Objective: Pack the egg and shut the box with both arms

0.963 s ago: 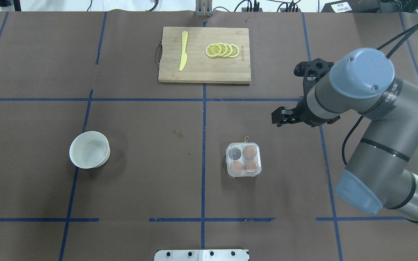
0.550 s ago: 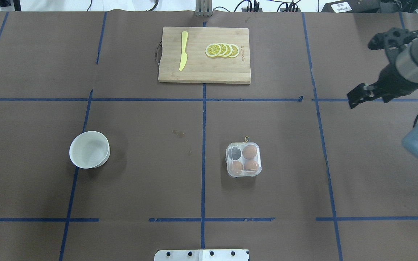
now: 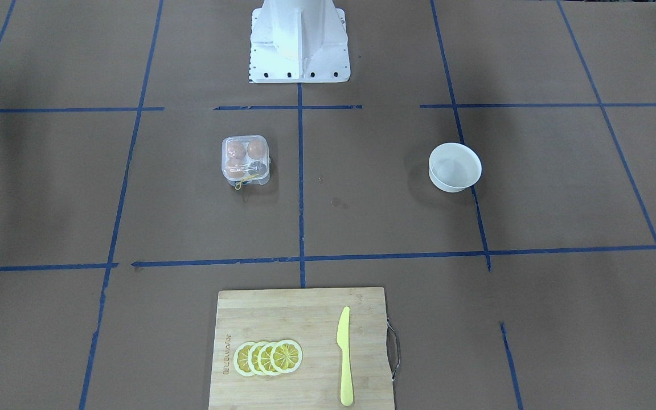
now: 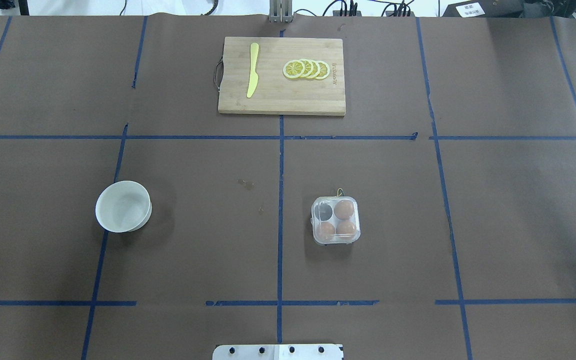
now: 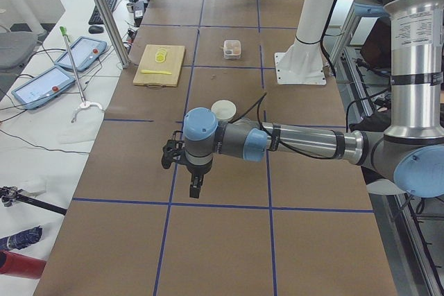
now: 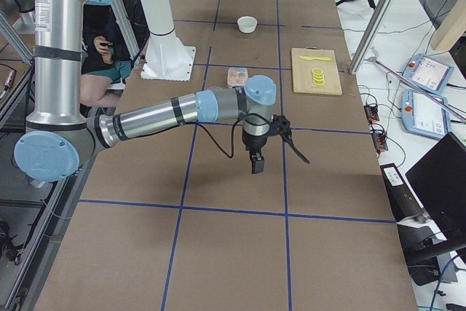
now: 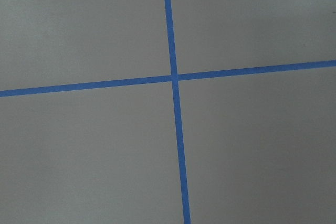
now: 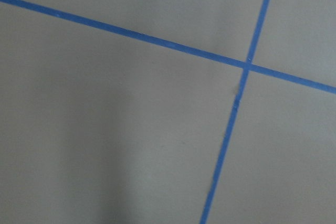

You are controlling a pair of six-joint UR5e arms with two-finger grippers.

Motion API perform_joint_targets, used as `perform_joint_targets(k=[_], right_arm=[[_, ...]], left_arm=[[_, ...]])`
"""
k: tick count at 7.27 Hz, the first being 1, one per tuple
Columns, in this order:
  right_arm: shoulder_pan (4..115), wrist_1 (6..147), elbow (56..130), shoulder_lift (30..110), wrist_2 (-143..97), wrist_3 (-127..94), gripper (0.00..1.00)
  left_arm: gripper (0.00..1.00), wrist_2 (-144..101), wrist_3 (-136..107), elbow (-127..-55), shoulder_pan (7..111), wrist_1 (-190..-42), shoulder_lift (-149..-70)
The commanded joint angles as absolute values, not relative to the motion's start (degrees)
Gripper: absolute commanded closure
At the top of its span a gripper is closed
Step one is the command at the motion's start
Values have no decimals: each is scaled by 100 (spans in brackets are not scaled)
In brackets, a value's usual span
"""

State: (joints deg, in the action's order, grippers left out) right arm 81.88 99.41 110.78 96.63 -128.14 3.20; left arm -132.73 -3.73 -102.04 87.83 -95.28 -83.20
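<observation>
- The bottom edge of the front-facing view cuts off the cutting board [image 3: 305, 319].
- Mid-frame in the side views, left gripper [image 5: 196, 186] and right gripper [image 6: 255, 163]: jaw gap unreadable.
- Upper centre, left view, the box [image 5: 232, 49]: contents too small.

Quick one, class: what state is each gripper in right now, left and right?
Left gripper: cannot be told; it shows only in a side view.
Right gripper: cannot be told, for the same reason.

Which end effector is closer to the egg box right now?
Right. The right end effector hovers to the robot's right of the box; the left end effector hovers far off on the other side, beyond the white bowl.
</observation>
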Motion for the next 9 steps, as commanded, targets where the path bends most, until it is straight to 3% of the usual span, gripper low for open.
perform_joint_targets(k=[1, 9], right_arm=[[8743, 9888, 10618, 9993, -12841, 562, 0], [8824, 9888, 10635, 10063, -12867, 510, 0]], left_arm=[[0, -13271, 22, -10187, 8789, -9510, -8244], [0, -13298, 475, -10160, 8965, -9070, -8191]])
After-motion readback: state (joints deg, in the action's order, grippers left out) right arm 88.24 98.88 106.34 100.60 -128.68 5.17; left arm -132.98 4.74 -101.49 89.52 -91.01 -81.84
